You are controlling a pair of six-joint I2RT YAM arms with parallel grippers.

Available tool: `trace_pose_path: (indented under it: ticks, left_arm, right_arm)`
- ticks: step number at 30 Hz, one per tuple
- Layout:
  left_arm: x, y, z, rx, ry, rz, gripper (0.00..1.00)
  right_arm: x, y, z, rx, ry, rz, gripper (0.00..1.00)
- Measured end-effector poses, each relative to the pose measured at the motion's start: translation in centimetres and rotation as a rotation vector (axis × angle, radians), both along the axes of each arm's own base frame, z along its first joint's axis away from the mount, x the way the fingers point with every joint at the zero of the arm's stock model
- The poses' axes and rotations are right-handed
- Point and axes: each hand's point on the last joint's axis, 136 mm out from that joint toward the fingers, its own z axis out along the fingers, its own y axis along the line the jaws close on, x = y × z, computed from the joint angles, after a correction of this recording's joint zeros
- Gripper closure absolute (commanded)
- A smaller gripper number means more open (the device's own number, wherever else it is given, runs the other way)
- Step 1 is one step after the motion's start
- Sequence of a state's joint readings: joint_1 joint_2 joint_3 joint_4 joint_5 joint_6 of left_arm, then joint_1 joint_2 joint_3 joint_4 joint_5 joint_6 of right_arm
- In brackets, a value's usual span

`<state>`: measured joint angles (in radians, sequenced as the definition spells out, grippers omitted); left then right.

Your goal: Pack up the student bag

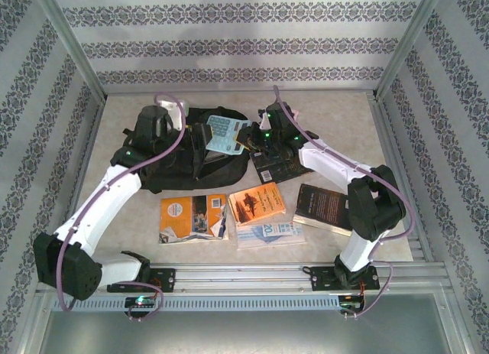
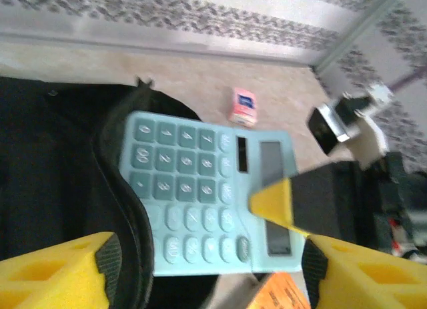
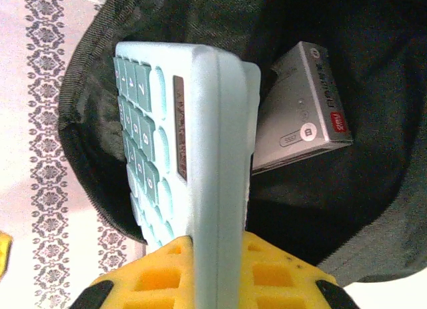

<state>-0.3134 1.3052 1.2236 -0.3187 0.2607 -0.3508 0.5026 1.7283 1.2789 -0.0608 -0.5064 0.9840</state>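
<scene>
The left arm (image 1: 99, 197) and right arm (image 1: 336, 167) share white shells between bulky black joint housings. A lilac cable (image 1: 181, 131) trails along each. Small green lights (image 1: 140, 300) glow by the bases (image 1: 145, 277) toward 6 o'clock. Finger pads (image 2: 60, 269) are yellow foam, black-edged.

Black fabric student bag (image 1: 225, 170) lying flat, far-left on table (image 1: 336, 125), mouth open.

Beige speckled tabletop (image 1: 344, 125) inside damask-striped walls (image 1: 229, 40), aluminium corner posts (image 1: 70, 44), even light.
</scene>
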Motion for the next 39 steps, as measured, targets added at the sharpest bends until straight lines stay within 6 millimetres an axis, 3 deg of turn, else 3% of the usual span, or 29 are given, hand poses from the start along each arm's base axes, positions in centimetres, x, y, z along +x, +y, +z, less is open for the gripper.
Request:
trace_pose_path:
  ticks: [4, 8, 11, 15, 17, 19, 22, 24, 25, 29, 34, 38, 39]
  left_arm:
    - [2.7, 1.2, 0.5, 0.096, -0.011, 0.079, 0.12]
    - [5.8, 2.1, -1.2, 0.205, 0.053, 0.128, 0.1]
    - [7.9, 1.5, -4.2, 0.253, 0.125, 0.071, 0.11]
    - [9.4, 0.6, -8.4, 0.275, 0.249, -0.04, 0.2]
    - [10.0, 0.7, -9.6, 0.259, 0.286, -0.07, 0.27]
    - [10.5, 0.9, -10.5, 0.219, 0.323, -0.092, 0.41]
    - [10.6, 0.9, -11.0, 0.151, 0.35, -0.124, 0.79]
    - [10.4, 0.5, -10.7, 0.11, 0.356, -0.147, 0.96]
    - [10.3, 0.2, -10.5, 0.093, 0.355, -0.158, 1.0]
    - [9.8, -0.8, -10.2, 0.035, 0.366, -0.195, 1.0]
    - [8.5, -0.7, -9.0, 0.012, 0.348, -0.19, 0.75]
    - [8.2, -0.5, -7.3, 0.021, 0.318, -0.192, 0.69]
    - [8.3, -0.5, -7.1, 0.024, 0.319, -0.191, 0.63]
  right_arm:
    - [-0.1, 0.3, 0.2, 0.001, -0.008, 0.008, 0.98]
    - [-0.1, 0.3, 0.1, -0.002, -0.012, 0.011, 0.97]
    - [-0.2, 0.2, 0.0, -0.005, -0.012, 0.013, 0.97]
    - [-0.6, 0.0, -1.3, -0.016, 0.009, 0.013, 0.97]
    - [-0.9, -0.2, -2.0, -0.025, 0.024, 0.013, 0.97]
    - [-1.2, -0.3, -2.6, -0.031, 0.036, 0.014, 0.97]
    - [-1.3, -0.4, -3.1, -0.035, 0.042, 0.014, 0.97]
    - [-1.4, -0.4, -3.4, -0.036, 0.045, 0.014, 0.96]
    - [-1.5, -0.5, -3.5, -0.037, 0.047, 0.014, 0.96]
    - [-1.7, -0.6, -4.0, -0.048, 0.051, 0.016, 0.95]
    - [-1.3, -1.1, -4.4, -0.08, 0.039, 0.006, 0.94]
    - [-0.4, -1.2, -5.1, -0.111, 0.054, -0.008, 0.93]
    - [-0.1, -1.2, -5.3, -0.122, 0.056, -0.009, 0.92]
